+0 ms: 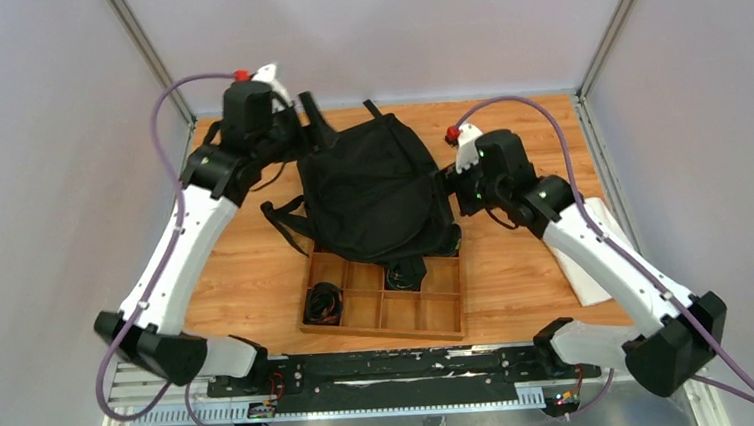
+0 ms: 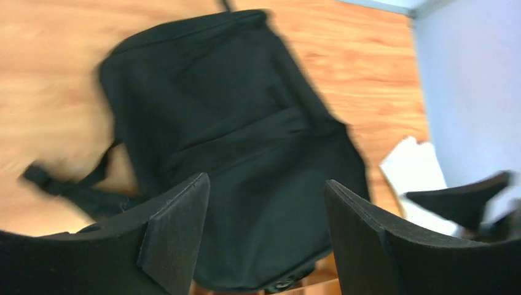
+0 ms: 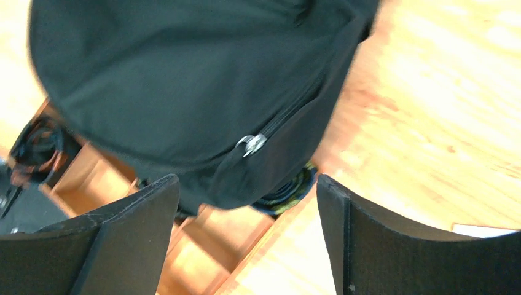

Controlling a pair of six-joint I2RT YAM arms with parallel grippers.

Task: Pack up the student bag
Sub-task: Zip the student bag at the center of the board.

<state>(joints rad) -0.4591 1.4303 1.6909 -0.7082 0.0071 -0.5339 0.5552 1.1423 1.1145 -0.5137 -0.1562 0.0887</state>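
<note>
Packing looks far from finished. A coiled black cable [image 1: 323, 303] lies in the shallow wooden compartment tray [image 1: 400, 314], in its cell at 8 o'clock. A second dark, greenish coil [image 3: 285, 187] sits in a far cell, half covered by the bag's hem. Whether anything is already inside the bag cannot be told.

The large floppy black fabric backpack [image 1: 371, 188] lies flat at the middle of the wooden table [image 1: 528, 273], with the tray at its 6 o'clock and its near edge draped over the tray's far rim. It looks slack and rumpled. Its long black straps trail out toward 8 o'clock and its top loop points to 12. A silver zip pull [image 3: 252, 144] shows on its side panel, and no open mouth is visible. A white folded sheet [image 1: 585, 259] rests at the bag's 4 o'clock, well apart from it.

The left gripper [image 2: 267, 184] hangs at the bag's 10 o'clock with its jaws spread wide and nothing between them. The right gripper [image 3: 249, 181] hangs at 3 o'clock, just beside the bag, equally spread and empty.
</note>
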